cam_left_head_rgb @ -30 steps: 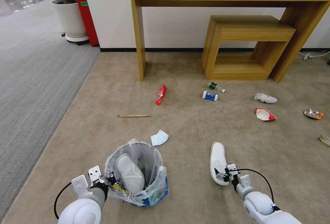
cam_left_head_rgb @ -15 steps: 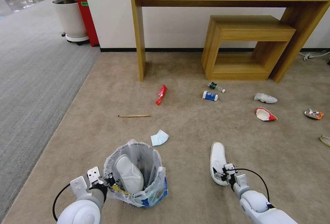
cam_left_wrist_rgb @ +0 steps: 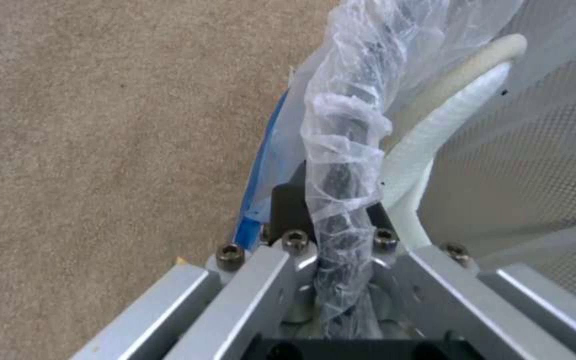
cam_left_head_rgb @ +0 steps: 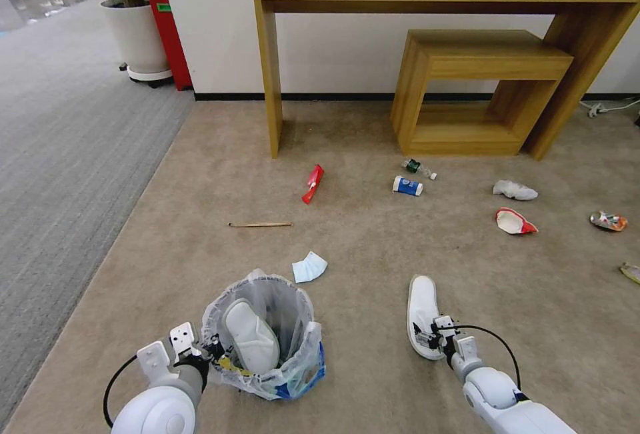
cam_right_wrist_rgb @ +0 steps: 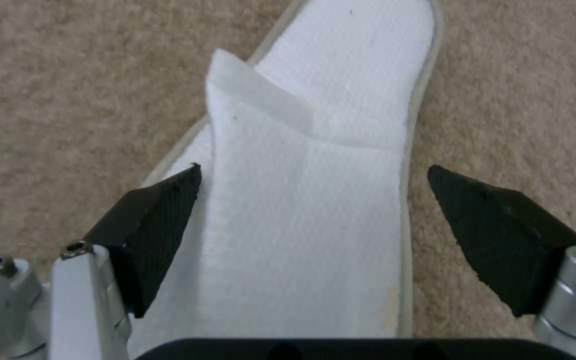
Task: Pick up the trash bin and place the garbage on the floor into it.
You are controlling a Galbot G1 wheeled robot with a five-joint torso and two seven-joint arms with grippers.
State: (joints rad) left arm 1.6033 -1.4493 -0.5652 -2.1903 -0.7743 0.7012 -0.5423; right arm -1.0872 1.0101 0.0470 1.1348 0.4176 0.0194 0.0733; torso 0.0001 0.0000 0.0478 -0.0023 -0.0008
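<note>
While your left hand (cam_left_head_rgb: 212,349) clamps the trash bin (cam_left_head_rgb: 267,334) rim, your right hand (cam_right_wrist_rgb: 315,235) straddles the second slipper (cam_right_wrist_rgb: 315,190), fingers spread. Next, I judge, you close squarely across it.

Count from my head camera: two white slippers, one (cam_left_head_rgb: 251,337) inside my one trash bin (cam_left_head_rgb: 303,354), one (cam_left_head_rgb: 423,314) flat on the carpet. One blue face mask (cam_left_head_rgb: 309,267). One wooden stick (cam_left_head_rgb: 260,225). One red wrapper (cam_left_head_rgb: 312,184). Two cups (one blue-white (cam_left_head_rgb: 407,186), one red-white (cam_left_head_rgb: 514,221)). One tiny bottle (cam_left_head_rgb: 419,168). One tissue (cam_left_head_rgb: 514,190). One crushed can (cam_left_head_rgb: 608,221).
</note>
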